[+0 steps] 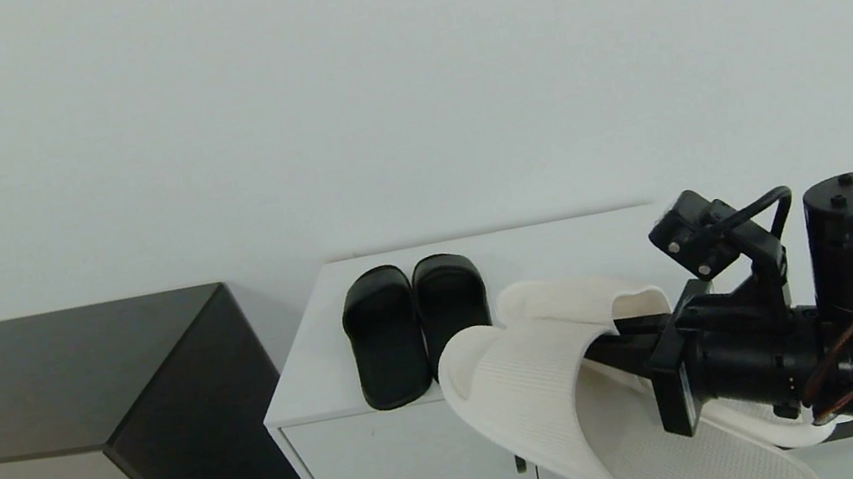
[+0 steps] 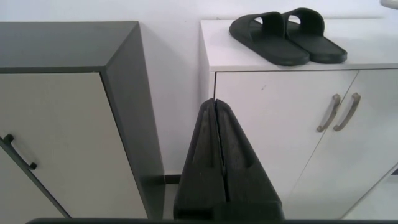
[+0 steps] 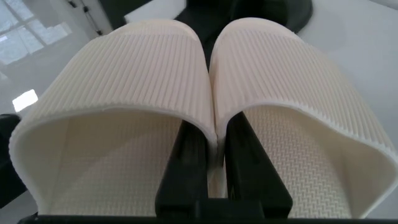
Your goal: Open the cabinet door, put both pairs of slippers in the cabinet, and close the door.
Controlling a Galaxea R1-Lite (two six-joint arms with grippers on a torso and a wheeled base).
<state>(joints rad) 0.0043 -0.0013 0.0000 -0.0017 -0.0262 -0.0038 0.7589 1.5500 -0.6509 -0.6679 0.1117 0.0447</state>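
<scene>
White slippers (image 1: 542,395) are clamped in the right claw (image 3: 214,146), black pair (image 1: 388,343) beyond it; left claw (image 2: 215,107) together; doors (image 2: 280,124) unopened.

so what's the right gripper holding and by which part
The pair of cream ribbed fabric slippers, right gripper clamping their touching inner sides, one finger inside each opening.

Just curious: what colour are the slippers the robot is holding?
The held slippers are cream-white, finely ribbed; best seen in the right wrist view.
</scene>
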